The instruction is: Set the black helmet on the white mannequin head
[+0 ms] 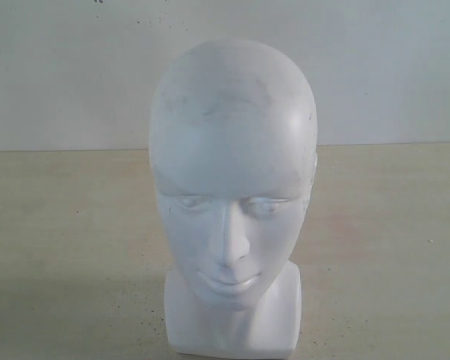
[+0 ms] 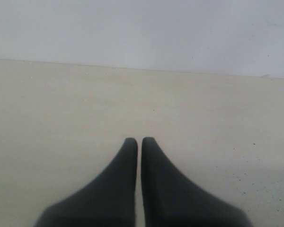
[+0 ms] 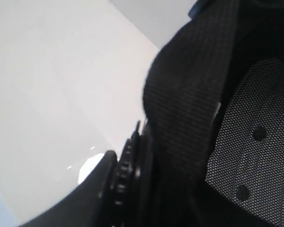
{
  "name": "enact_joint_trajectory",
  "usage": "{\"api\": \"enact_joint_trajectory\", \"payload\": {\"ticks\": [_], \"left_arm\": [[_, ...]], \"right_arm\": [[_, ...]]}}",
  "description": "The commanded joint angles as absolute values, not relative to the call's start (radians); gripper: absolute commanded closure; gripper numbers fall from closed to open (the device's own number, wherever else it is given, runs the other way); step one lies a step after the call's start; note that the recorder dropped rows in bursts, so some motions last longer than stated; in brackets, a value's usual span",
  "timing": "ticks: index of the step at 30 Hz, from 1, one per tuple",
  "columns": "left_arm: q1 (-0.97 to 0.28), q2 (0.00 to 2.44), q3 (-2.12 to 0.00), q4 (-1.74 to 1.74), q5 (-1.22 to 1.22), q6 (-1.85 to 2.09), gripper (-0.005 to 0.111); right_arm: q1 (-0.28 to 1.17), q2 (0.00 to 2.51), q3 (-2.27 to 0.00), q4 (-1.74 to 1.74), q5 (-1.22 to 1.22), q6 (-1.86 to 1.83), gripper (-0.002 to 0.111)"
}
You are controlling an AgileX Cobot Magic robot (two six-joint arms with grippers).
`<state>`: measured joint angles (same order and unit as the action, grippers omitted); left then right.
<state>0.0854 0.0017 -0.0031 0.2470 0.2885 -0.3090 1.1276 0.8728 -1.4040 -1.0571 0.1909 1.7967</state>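
Observation:
The white mannequin head (image 1: 232, 195) stands upright on its squarish base in the middle of the exterior view, facing the camera, its crown bare. The black helmet (image 3: 189, 94) shows only in the right wrist view, very close: padded lining and a dotted mesh panel (image 3: 255, 142) fill the right part of the frame. My right gripper (image 3: 137, 158) is shut on the helmet's rim. One finger (image 3: 102, 184) lies on the outside and the other is hidden inside the shell. My left gripper (image 2: 139, 140) is shut on nothing, above the bare table. Neither gripper appears in the exterior view.
The beige tabletop (image 1: 67, 247) runs back to a pale wall (image 1: 60, 67) behind the head. In the left wrist view the same tabletop (image 2: 85, 104) lies ahead of the fingers up to the wall.

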Motion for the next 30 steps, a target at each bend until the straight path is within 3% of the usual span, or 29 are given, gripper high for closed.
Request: {"api": "enact_joint_trajectory", "payload": {"ticks": [1, 7, 30], "left_arm": [[0.088, 0.0, 0.0, 0.252, 0.287, -0.308, 0.102], [0.088, 0.0, 0.0, 0.252, 0.287, -0.308, 0.102], [0.088, 0.0, 0.0, 0.252, 0.287, -0.308, 0.102]], "right_arm": [[1.126, 0.872, -1.431, -1.303, 0.211, 1.886, 0.108], [1.126, 0.896, -1.431, -1.534, 0.25, 2.059, 0.108], [1.126, 0.907, -1.431, -1.493, 0.277, 2.099, 0.108]]}}
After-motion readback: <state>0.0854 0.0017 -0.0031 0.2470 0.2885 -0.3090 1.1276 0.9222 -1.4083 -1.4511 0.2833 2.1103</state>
